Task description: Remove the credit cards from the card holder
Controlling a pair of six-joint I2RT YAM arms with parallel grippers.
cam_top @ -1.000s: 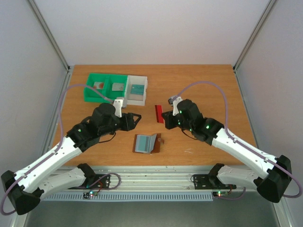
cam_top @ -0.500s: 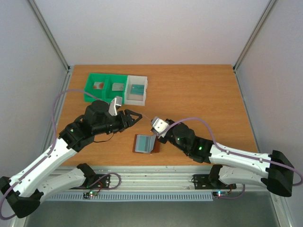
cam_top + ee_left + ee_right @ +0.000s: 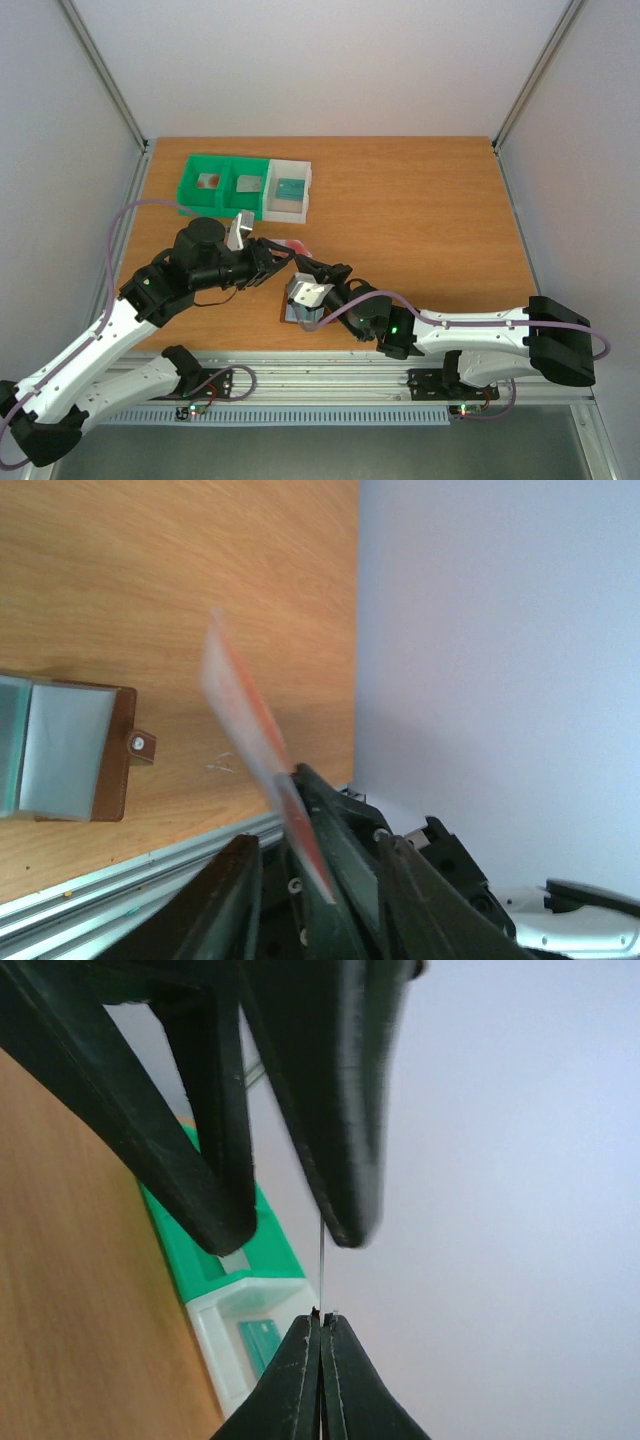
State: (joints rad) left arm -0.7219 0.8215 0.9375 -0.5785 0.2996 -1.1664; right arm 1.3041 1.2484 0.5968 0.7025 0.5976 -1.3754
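Note:
A white credit card with a red mark (image 3: 250, 730) is pinched at one end by my right gripper (image 3: 321, 1316), which is shut on it. From the right wrist it shows only as a thin edge (image 3: 321, 1260). My left gripper (image 3: 320, 845) straddles the card with its jaws apart; one finger (image 3: 350, 1110) touches the card, the other finger (image 3: 210, 1150) stands off. Both grippers meet above the table, left of centre, my left gripper (image 3: 284, 253) facing my right gripper (image 3: 315, 268). The brown card holder (image 3: 75, 750) lies open and flat below, mostly hidden under my right arm in the top view.
A green bin (image 3: 220, 190) and a white bin (image 3: 288, 205) stand at the back left. They hold a card with a red mark (image 3: 208, 181), a grey card (image 3: 248, 184) and a teal card (image 3: 262, 1340). The table's front rail (image 3: 100, 890) runs close by.
My right arm has swung from right of centre to the front left, bringing the card between my left gripper's fingers. The left jaws have narrowed around it.

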